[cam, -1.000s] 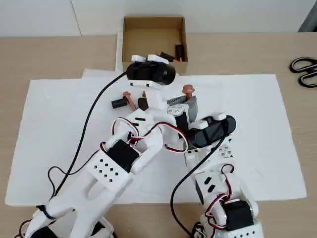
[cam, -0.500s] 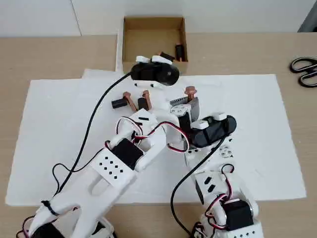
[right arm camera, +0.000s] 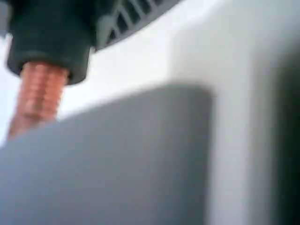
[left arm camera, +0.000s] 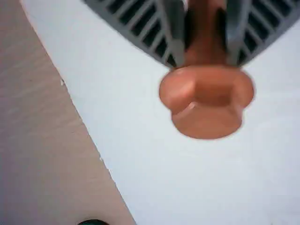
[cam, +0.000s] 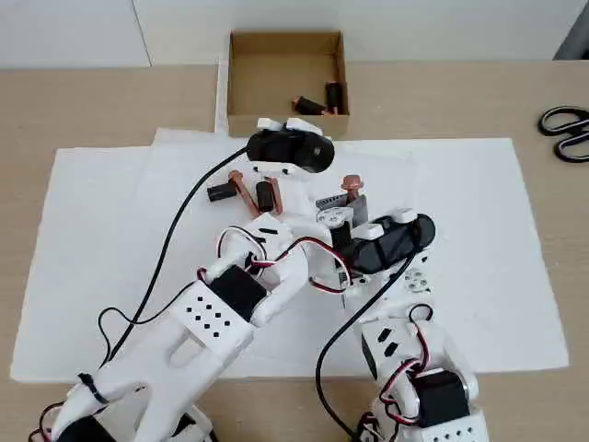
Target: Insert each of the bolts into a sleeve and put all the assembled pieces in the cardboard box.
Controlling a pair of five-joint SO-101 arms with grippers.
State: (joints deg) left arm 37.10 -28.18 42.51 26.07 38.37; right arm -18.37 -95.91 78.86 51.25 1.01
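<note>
Pinching a bolt (left arm camera: 206,101) in the left jaws, head beyond the tips; clamping a sleeve (right arm camera: 49,40) in the right jaws.

Cardboard box (cam: 285,35) top centre on the table (cam: 92,101), assembled pieces (cam: 333,95) in its right half. Paper sheet (cam: 479,230) below, across the middle. Sleeve (cam: 221,192) and bolt (cam: 237,184) on it left of centre, held bolt (cam: 352,183) just right. Scissors (cam: 566,133) way off at right edge.

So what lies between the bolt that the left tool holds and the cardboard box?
Only white paper and the left arm's black wrist camera: the high view shows nothing else between the bolt in the left tool and the cardboard box.
</note>
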